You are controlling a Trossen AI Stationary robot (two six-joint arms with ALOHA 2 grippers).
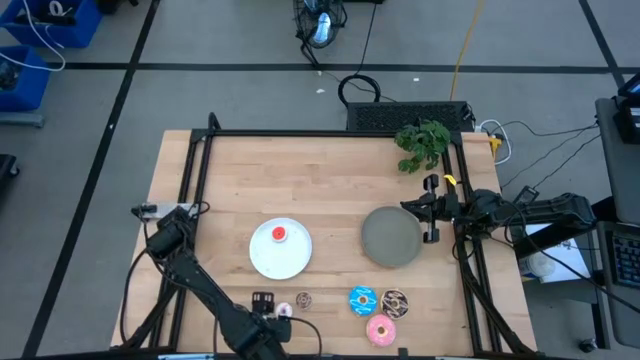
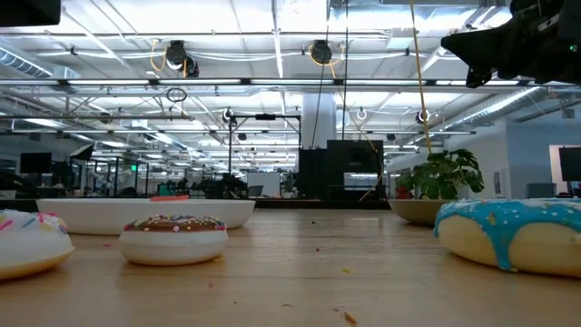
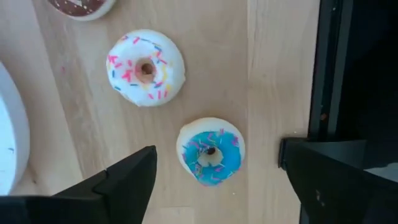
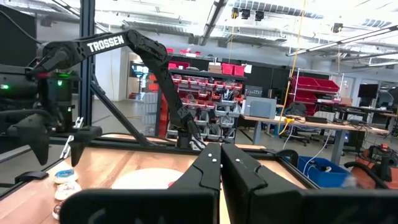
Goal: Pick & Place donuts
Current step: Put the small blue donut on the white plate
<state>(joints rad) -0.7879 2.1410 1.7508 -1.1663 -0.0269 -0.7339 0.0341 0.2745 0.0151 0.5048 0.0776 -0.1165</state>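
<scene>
A tiny blue donut (image 3: 211, 151) lies flat on the wooden table. My left gripper (image 3: 217, 171) points straight down over it, open, one finger on each side and clear of it. In the high view the gripper (image 1: 263, 301) stands at the near edge and hides that donut. Beside it lie a tiny pink-white donut (image 3: 146, 67) and a tiny brown donut (image 1: 304, 299). A tiny red donut (image 1: 279, 234) lies on the white plate (image 1: 285, 262). To the right lie three larger donuts: blue (image 1: 362, 299), brown sprinkled (image 1: 394, 302) and pink (image 1: 380, 329). My right gripper (image 4: 221, 168) is shut, parked at the table's right edge.
A grey plate (image 1: 391, 237) lies right of the white plate. A green plant (image 1: 423, 143) stands at the far right corner. The black frame rail (image 3: 329, 74) runs along the near edge, close to my left gripper. Bare wood stretches across the far half of the table.
</scene>
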